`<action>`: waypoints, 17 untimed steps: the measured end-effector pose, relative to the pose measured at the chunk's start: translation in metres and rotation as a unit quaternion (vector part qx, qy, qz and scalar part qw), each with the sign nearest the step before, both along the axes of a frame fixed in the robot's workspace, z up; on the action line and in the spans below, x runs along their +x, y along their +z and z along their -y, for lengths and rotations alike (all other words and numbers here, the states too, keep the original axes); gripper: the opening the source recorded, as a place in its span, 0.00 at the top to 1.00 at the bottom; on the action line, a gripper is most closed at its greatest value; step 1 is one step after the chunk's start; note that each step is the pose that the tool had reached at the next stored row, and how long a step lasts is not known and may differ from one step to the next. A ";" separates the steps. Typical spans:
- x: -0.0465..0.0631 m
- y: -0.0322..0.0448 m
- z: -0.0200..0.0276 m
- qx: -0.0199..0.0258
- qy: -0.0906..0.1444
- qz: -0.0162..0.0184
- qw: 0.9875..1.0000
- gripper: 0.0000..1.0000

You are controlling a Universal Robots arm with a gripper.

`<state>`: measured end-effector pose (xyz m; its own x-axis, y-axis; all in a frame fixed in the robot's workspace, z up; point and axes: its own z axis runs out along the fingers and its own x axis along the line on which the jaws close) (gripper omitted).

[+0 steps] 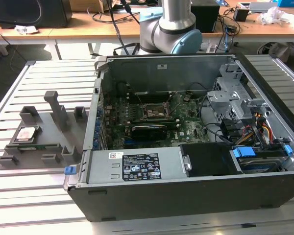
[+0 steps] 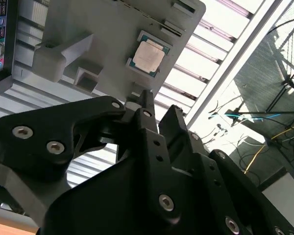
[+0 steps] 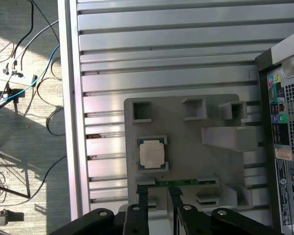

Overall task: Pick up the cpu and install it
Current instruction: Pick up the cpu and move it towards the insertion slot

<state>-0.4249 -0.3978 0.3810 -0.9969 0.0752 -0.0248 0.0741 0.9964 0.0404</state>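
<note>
The cpu [image 1: 28,133] is a small silvery square lying flat in a recess of the grey fixture plate [image 1: 63,156], on the exterior view's left of the open computer case [image 1: 186,196]. Both wrist views look down on the cpu [image 3: 152,153] [image 2: 148,55] from well above. My gripper [image 3: 159,203] [image 2: 159,115] hangs over the plate's edge, a little to one side of the chip and high above it. Its black fingers [image 3: 143,208] stand open with a narrow gap and nothing between them. The metal-framed socket [image 1: 154,111] sits on the motherboard inside the case.
A green memory stick [image 3: 181,182] lies in a slot of the plate beside the cpu. Grey posts [image 1: 56,110] rise from the plate. A black card [image 1: 149,129] lies below the socket. Everything rests on a slatted aluminium table [image 1: 39,78]. Cables lie on the floor [image 3: 19,73].
</note>
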 end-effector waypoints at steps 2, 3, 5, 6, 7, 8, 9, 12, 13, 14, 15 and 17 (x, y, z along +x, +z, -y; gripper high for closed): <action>0.000 -0.0001 0.0000 0.000 0.000 0.000 1.000 0.46; 0.000 -0.0001 0.0000 0.000 0.000 0.000 1.000 0.46; 0.000 -0.0002 0.0000 0.000 0.000 0.000 1.000 0.46; 0.000 -0.0002 0.0000 0.000 0.000 0.000 1.000 0.46; 0.000 -0.0002 0.0000 0.000 0.000 0.000 1.000 0.46; 0.000 -0.0003 0.0000 0.000 0.000 0.000 1.000 0.46; 0.000 -0.0005 0.0000 -0.002 0.000 0.000 1.000 0.46; 0.000 -0.0002 -0.0013 -0.008 0.000 0.000 1.000 0.46; 0.000 -0.0003 -0.0019 -0.013 0.000 0.000 1.000 0.46; 0.000 -0.0005 -0.0029 -0.019 0.000 0.000 1.000 0.46; 0.000 -0.0008 -0.0034 -0.022 0.000 0.000 1.000 0.46; 0.000 -0.0053 -0.0049 -0.028 0.000 -0.002 1.000 0.46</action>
<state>-0.4246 -0.3929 0.3757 -0.9970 0.0733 -0.0260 0.0737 0.9972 -0.0158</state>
